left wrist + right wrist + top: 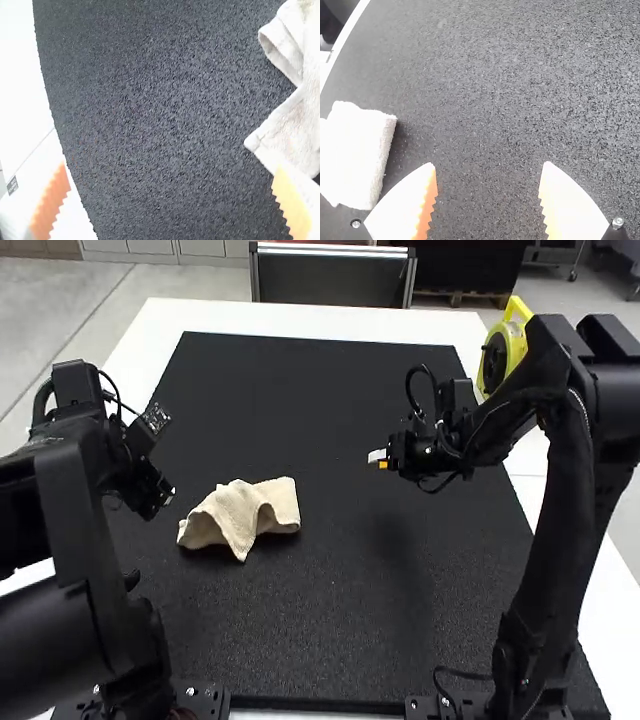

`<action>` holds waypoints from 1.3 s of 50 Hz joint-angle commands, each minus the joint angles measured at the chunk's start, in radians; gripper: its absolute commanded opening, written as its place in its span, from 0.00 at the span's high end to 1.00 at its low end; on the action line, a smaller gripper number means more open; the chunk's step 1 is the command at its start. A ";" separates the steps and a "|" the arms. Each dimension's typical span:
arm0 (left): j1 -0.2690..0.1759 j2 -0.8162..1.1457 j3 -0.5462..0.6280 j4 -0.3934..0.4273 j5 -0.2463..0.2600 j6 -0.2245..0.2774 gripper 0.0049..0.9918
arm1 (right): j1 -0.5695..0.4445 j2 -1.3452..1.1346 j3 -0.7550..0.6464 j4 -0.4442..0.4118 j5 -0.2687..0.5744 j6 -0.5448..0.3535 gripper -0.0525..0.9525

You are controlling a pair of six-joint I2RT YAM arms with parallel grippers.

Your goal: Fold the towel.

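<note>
With the left pincer (pixel 171 168), could catch just a loose fold of the towel (pixel 235 515), bunched left of centre on the dark mat (pixel 330 610), and drag it all askew; with the right pincer (pixel 378 459), could close short of the squared end and grab nothing. Left: poised near the towel, angled down, spread wide; right: above the mat, pointing inward, also spread, well apart from it

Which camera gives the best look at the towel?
The high view: there the whole bunched towel is visible. The left wrist view catches only part, with two corners; the right wrist view, just one end.
</note>
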 commanded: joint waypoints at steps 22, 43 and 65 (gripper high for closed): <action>-0.070 -0.158 0.011 -0.190 0.096 0.191 0.04 | -0.009 0.003 0.017 0.064 -0.024 0.019 0.46; -0.223 -0.250 -0.070 -0.196 0.080 0.121 0.04 | -0.028 0.018 0.011 0.084 -0.044 0.041 0.46; -0.249 -0.216 -0.153 -0.018 0.030 0.066 0.04 | -0.045 0.047 0.019 0.089 -0.054 0.047 0.46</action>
